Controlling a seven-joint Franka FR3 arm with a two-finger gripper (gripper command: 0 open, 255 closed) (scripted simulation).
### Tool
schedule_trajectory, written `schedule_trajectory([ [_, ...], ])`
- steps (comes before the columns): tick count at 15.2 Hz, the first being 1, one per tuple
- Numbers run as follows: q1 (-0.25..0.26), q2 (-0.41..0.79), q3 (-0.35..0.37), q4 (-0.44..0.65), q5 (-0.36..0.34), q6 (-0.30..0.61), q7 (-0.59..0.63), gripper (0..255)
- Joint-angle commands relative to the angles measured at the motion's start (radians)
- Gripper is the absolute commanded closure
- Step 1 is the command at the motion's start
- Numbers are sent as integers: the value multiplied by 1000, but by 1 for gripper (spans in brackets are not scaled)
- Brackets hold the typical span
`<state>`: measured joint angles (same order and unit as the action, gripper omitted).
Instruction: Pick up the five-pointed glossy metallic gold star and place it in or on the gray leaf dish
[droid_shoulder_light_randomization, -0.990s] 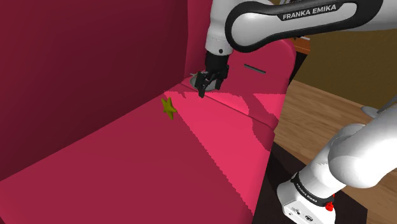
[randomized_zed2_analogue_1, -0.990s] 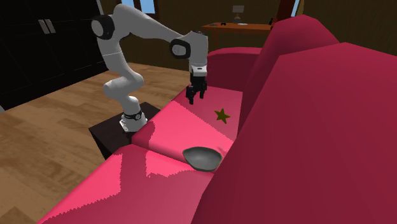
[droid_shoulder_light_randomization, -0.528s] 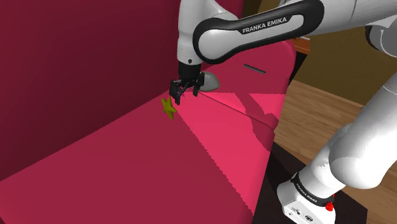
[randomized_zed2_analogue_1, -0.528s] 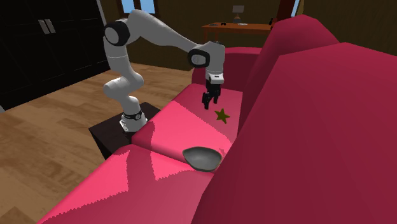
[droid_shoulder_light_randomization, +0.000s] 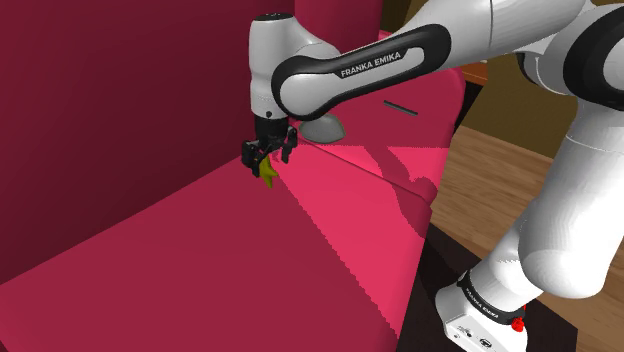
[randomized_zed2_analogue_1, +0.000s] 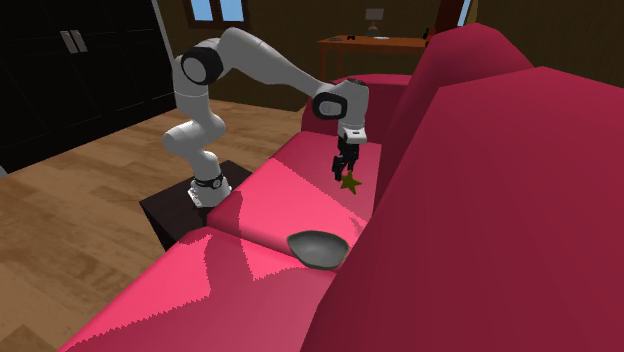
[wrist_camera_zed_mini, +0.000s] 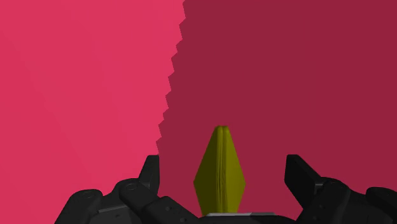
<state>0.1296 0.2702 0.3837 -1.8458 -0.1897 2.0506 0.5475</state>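
In the shoulder view the black gripper (droid_shoulder_light_randomization: 268, 158) covers the top of the star (droid_shoulder_light_randomization: 267, 177), so just its lower points peek out. The arm (droid_shoulder_light_randomization: 340, 75) hides part of the gray dish (droid_shoulder_light_randomization: 324, 128) too. In the wrist view one point of the star (wrist_camera_zed_mini: 219, 172) shows and the rest is cut off by the hand. The fingers (wrist_camera_zed_mini: 304, 181) stand wide apart, with the star between them and a gap on each side.

The star looks dull yellow-green, flat and pointy. It lies on the sofa seat (randomized_zed2_analogue_1: 285, 195), close to the dark red back cushion (randomized_zed2_analogue_1: 480, 200). The dish (randomized_zed2_analogue_1: 318, 246) is smooth, shaped like a small bowl, and sits farther along the seat, well apart from the star (randomized_zed2_analogue_1: 351, 183). The sofa is plain red.
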Motion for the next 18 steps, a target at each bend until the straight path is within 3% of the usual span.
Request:
schedule_trajectory([
  [1,0,10,-2,-14,-6,24,4,0],
  [11,1,24,-6,-32,-14,54,10,0],
  [12,1,24,-6,-32,-14,54,10,255],
  [18,1,24,-6,-31,-14,53,9,255],
])
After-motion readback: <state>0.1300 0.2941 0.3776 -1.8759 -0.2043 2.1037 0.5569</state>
